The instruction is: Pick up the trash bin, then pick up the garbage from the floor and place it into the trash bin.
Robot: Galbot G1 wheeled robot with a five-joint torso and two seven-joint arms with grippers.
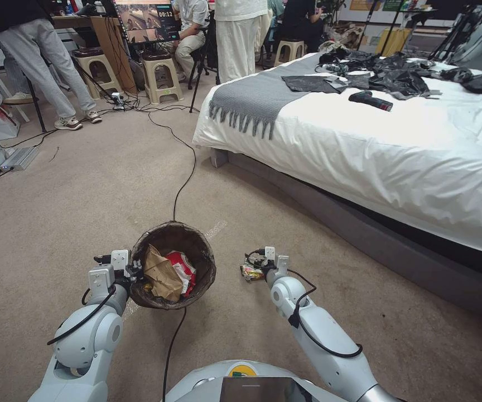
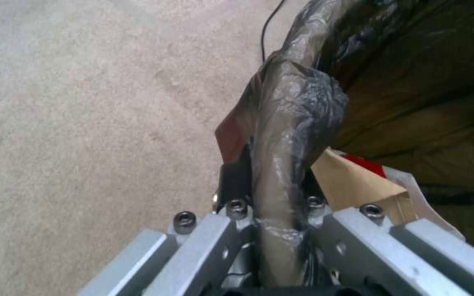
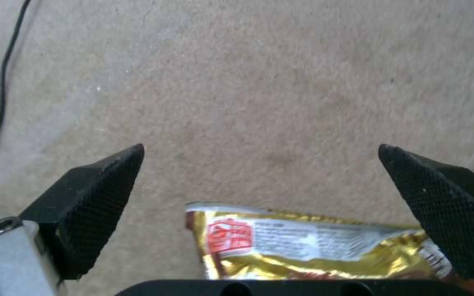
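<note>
One bin [image 1: 173, 264], two grippers, and one wrapper [image 1: 250, 272] on the carpet [image 1: 85, 206]. The bin is round, lined with a see-through greyish bag [image 2: 297, 107] folded over its rim; inside lie a brown paper piece [image 1: 162, 273] and a red-and-white wrapper [image 1: 182, 270]. The left gripper [image 1: 134, 269] has its fingers clamped on the bagged rim at the bin's left side. The floor wrapper is crinkled gold foil with a red mark and white print. The right gripper [image 3: 261, 181] is over it, fingers [image 3: 103, 193] spread wide, the wrapper [image 3: 314, 246] lying between them near the palm, its one end under the other finger. A black cable [image 1: 182, 178] runs along the carpet past the bin.
</note>
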